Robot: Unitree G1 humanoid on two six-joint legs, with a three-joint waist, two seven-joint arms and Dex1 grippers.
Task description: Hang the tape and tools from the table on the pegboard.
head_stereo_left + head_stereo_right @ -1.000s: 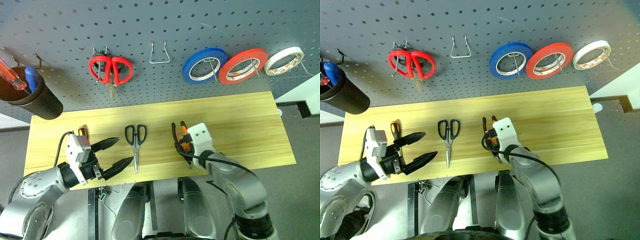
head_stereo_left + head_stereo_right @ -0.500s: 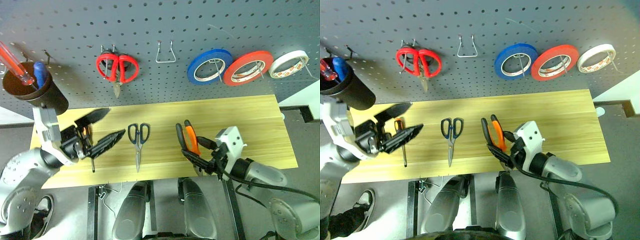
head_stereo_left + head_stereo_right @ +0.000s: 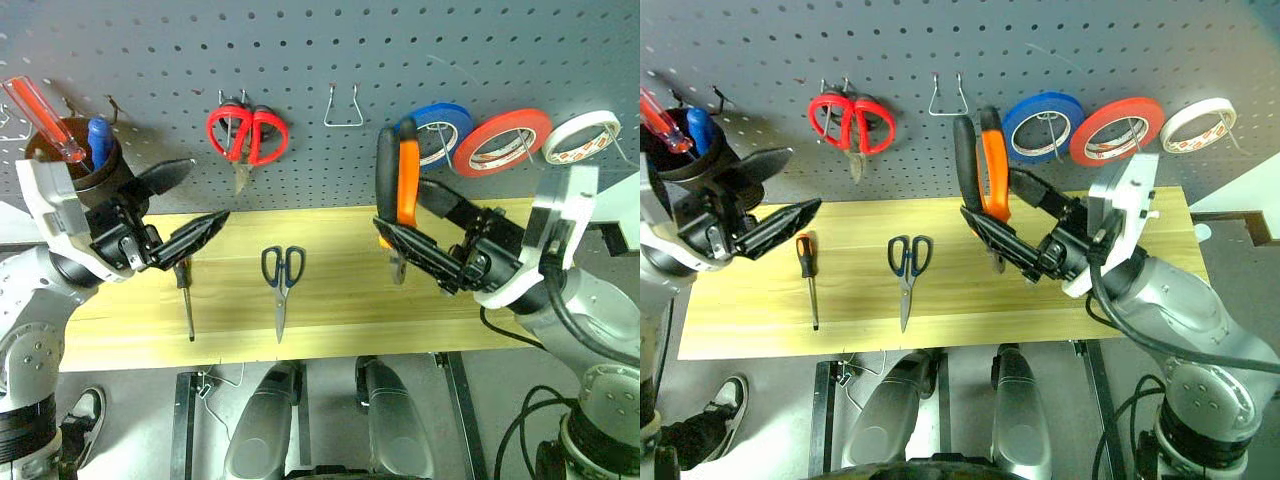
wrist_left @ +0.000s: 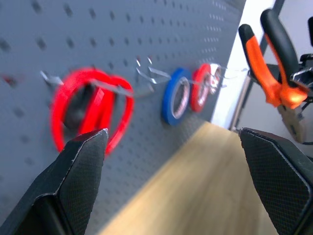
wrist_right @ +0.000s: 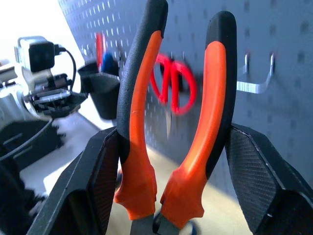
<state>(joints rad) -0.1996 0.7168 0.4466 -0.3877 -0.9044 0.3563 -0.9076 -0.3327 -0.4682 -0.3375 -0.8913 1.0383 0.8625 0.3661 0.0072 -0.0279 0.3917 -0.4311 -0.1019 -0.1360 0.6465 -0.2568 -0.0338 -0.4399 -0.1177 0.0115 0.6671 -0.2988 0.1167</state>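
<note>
Your right end effector [image 3: 425,232] is squeezing the pliers [image 3: 392,190] between its two fingers. The pliers are standing up tall, orange-and-black handles on top, the metal nose pointing down at the bench [image 3: 330,315]. They are floating in front of the pegboard [image 3: 300,60], not on it yet. The empty wire hook [image 3: 343,105] is sitting just up and to the left of the handles, so I think you are needing to go that way. The right arm is the near one for this.

Your left end effector [image 3: 190,200] is open wide and holding nothing. The little screwdriver [image 3: 186,290] and the dark scissors [image 3: 282,290] are lying on the bench below it, both pointing toward you.
</note>
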